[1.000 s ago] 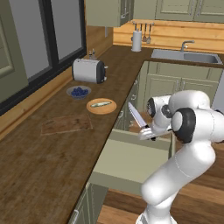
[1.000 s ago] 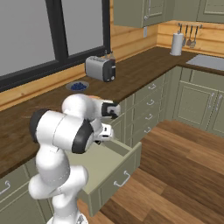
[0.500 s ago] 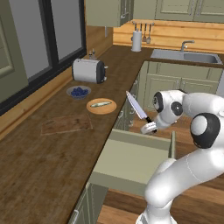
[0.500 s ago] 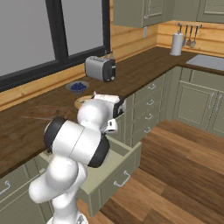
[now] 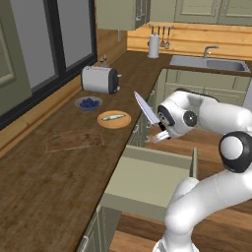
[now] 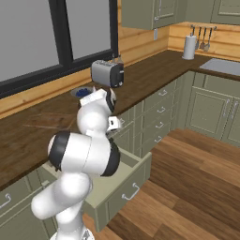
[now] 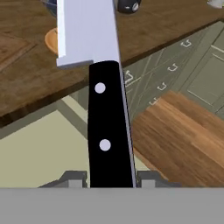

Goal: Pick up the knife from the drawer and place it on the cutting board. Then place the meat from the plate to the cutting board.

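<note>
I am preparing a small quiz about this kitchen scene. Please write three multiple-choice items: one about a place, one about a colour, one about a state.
1. Where does the small pale greenish-white meat piece lie?
A. on the round light tan wooden plate
B. in the drawer
C. on the board

2. What colour is the handle of the silver-bladed kitchen knife?
A. red
B. black
C. white

3. What is the state of the wide pale olive-green drawer?
A. shut
B. removed
C. pulled open

Answers:
1 A, it rests on the disc beside the blue-grey bowl.
2 B, dark with two pale rivets, clamped in the gripper.
3 C, it juts out from the counter front.
</note>
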Controlling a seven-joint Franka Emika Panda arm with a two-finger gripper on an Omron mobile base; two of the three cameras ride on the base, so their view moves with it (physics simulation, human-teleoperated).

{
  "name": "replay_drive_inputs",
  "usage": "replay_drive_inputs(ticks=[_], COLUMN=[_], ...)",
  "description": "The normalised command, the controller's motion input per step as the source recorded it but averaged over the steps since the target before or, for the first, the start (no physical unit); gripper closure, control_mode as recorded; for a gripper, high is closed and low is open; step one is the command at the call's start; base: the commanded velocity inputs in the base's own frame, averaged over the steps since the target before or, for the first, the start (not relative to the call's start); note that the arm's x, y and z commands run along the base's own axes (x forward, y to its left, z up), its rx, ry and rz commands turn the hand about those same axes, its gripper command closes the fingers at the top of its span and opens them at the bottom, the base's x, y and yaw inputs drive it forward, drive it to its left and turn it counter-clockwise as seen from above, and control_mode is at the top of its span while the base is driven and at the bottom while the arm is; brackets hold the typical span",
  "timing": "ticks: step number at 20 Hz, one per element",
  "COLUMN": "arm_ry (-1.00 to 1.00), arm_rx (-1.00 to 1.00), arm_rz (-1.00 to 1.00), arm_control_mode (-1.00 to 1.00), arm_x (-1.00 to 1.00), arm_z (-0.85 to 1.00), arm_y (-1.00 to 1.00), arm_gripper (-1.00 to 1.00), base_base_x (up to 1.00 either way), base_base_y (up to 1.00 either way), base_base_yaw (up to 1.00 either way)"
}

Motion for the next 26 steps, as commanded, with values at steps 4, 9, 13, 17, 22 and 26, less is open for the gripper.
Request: replay_drive_inputs(ticks=[4,9,13,17,22,26], arm_ry=[0.04,-0.13,-0.1,0.0,-0.01,-0.07], arm_rx=[-0.24,-0.29,-0.23,-0.19,-0.09,-0.02], arm_rz=[0.0,0.01,0.0,0.0,-0.01,0.0], arm_control_mode=[-1.0,-1.0,-1.0,-1.0,-1.0,-1.0], arm_x=[0.0,0.03,0.17,0.24,0.08,0.01], arm_z=[1.0,1.0,1.0,1.0,0.94,1.0], arm_y=[0.03,0.0,0.0,0.0,0.0,0.0], arm_gripper=[1.0,1.0,1.0,1.0,1.0,1.0], base_base_x=[0.0,0.0,0.0,0.0,0.0,0.0], base_base_y=[0.0,0.0,0.0,0.0,0.0,0.0], base_base_yaw=[0.0,0.0,0.0,0.0,0.0,0.0])
